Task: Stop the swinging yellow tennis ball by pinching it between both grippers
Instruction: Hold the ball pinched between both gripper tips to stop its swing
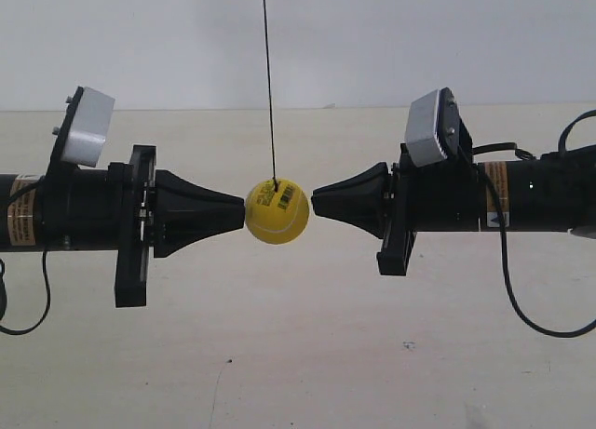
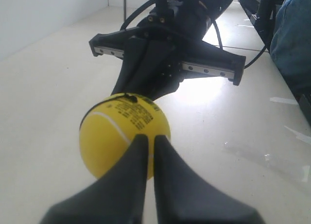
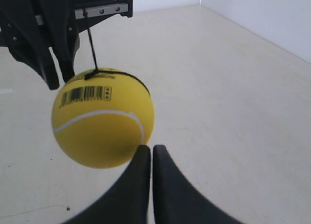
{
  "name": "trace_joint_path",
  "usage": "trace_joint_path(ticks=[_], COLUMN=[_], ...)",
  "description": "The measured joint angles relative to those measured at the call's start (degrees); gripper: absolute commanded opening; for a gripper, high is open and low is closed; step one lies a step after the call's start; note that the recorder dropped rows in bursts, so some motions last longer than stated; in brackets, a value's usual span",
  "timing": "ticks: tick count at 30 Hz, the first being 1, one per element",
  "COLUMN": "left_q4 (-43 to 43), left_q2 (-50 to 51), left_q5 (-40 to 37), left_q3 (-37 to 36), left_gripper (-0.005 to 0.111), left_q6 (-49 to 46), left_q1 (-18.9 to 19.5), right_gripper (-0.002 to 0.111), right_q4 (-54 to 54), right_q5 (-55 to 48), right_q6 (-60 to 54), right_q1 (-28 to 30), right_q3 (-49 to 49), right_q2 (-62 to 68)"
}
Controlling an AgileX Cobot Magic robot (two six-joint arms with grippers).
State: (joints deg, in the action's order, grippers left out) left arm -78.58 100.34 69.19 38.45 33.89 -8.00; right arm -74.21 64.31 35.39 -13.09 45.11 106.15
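Note:
The yellow tennis ball (image 1: 277, 212) hangs on a thin dark string (image 1: 269, 85) between two black cone-tipped grippers. My left gripper (image 1: 243, 212), on the arm at the exterior view's left, is shut with its tip against the ball. My right gripper (image 1: 314, 202) is shut with its tip a hair from the ball's other side. In the left wrist view, the left gripper (image 2: 150, 138) overlaps the ball (image 2: 121, 131), with the other arm (image 2: 165, 54) behind. In the right wrist view, the right gripper (image 3: 151, 148) sits at the edge of the ball (image 3: 99, 127), which lies off to one side.
A pale surface (image 1: 298, 355) lies below and a white wall (image 1: 372, 38) stands behind. A black cable (image 1: 521, 299) loops down from the arm at the exterior view's right. Something blue (image 2: 296, 39) and dark gear border the left wrist view.

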Motion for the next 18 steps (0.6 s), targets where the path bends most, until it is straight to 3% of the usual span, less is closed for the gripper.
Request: trace_joint_path(ticks=[18], left_q4=[0.0], left_q2=[0.0], left_q5=[-0.1], left_q3=[0.0], left_gripper=[0.005], left_q6=[0.0], left_q1=[0.0], right_gripper=[0.0], right_q4=[-0.7], right_q5=[0.3], right_q6=[1.0], right_q1=[0.0], right_q3=[0.0], right_q2=[0.0])
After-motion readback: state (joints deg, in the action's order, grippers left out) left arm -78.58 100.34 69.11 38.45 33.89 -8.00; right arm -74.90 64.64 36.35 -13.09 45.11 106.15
